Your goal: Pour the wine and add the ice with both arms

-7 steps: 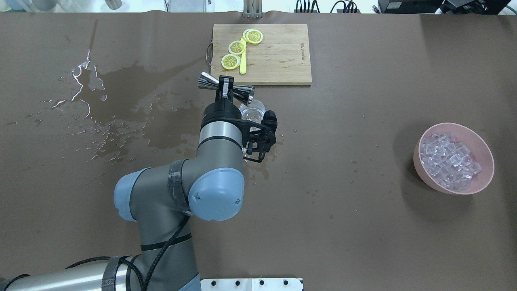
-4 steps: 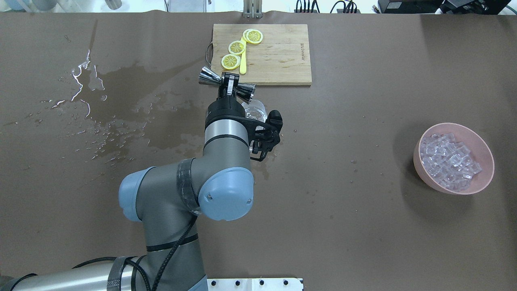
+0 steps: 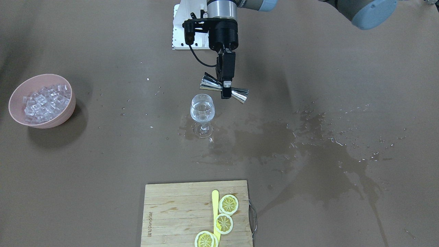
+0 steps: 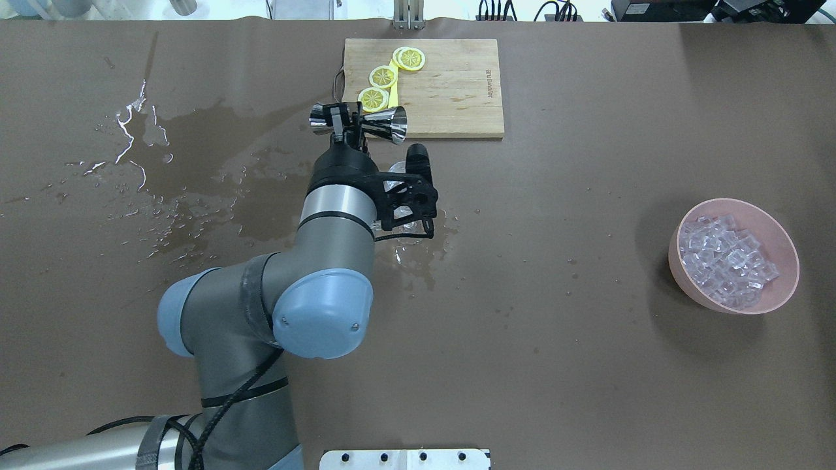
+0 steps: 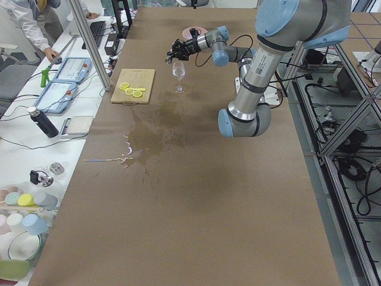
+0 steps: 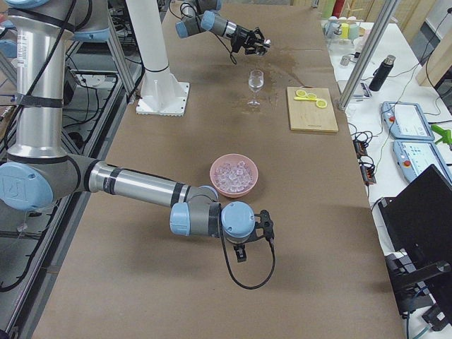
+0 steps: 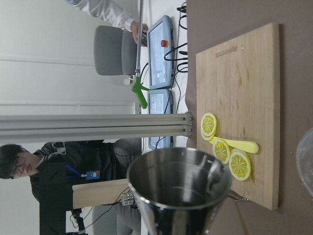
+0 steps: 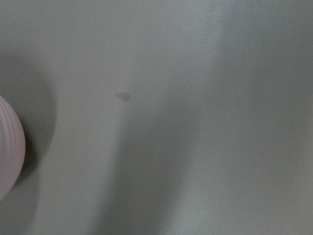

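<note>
My left gripper is shut on the waist of a silver double-cone jigger, held on its side in the air. In the front view the jigger hangs just above and to the right of a stemmed glass holding a little clear wine. In the overhead view the wrist mostly covers the glass. The jigger's mouth shows in the lower middle of the left wrist view. The ice is heaped in a pink bowl at the right. My right gripper shows only in the right side view, beside the bowl; I cannot tell its state.
A wooden cutting board with lemon slices and a yellow pick lies at the far edge, just beyond the jigger. Spilled liquid wets the table's left half and around the glass. The white base block sits at the near edge.
My left arm rose a little and turned the jigger slightly. The grip on the jigger is unchanged.
</note>
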You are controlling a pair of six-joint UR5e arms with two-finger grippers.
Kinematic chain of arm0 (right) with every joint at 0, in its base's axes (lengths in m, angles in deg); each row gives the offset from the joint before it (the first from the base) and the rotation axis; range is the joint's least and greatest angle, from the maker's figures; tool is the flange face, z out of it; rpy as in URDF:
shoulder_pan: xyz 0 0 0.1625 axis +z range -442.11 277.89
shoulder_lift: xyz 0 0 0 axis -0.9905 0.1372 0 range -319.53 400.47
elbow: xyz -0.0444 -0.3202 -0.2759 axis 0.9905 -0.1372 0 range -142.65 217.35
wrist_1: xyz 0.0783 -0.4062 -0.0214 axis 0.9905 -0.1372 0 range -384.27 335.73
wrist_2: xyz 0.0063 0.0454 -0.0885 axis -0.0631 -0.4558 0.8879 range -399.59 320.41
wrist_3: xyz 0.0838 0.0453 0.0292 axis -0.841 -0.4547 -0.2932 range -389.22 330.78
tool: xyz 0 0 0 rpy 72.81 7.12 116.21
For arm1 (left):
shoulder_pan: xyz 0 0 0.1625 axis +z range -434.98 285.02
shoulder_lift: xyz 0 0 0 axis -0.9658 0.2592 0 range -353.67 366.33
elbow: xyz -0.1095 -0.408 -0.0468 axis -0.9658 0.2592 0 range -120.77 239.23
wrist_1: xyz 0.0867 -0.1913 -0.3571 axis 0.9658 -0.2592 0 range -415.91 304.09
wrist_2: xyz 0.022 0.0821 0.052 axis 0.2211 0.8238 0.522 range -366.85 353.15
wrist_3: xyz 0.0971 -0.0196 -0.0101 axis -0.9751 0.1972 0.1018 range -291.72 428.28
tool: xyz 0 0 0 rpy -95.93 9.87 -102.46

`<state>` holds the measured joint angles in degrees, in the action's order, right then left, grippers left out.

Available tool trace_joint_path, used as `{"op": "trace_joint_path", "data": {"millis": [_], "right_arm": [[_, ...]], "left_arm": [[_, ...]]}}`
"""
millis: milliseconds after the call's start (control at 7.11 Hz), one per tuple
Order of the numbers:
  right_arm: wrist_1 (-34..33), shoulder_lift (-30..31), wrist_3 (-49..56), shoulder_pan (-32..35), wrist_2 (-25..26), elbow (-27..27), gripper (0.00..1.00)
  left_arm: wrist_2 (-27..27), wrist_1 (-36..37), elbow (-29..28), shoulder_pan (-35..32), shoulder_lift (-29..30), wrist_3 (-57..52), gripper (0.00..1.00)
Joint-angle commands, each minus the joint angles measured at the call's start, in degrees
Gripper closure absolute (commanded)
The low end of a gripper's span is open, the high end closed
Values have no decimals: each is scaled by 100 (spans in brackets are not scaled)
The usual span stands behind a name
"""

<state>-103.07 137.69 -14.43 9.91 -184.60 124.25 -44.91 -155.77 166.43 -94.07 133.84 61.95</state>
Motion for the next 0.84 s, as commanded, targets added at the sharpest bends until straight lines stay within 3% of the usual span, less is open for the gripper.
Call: {"op": "trace_joint_path", "data": {"millis": [0,141,422,703], "right_arm": [[259,-1,-2,0,8,46,0],[382,-1,7,0,34,64,0],[637,-19,7,0,209,204,0],[638,-19,-2,0,228,485,0]], "left_arm": [[-61,-1809,21,-59,-1146,2436,100],[-183,-2357,11,-111,-1559,2660,100],[-560,-3849,3,-199,-2849,4159,100],[-738,-4146,-50,-462,-3469,5311,100]]}}
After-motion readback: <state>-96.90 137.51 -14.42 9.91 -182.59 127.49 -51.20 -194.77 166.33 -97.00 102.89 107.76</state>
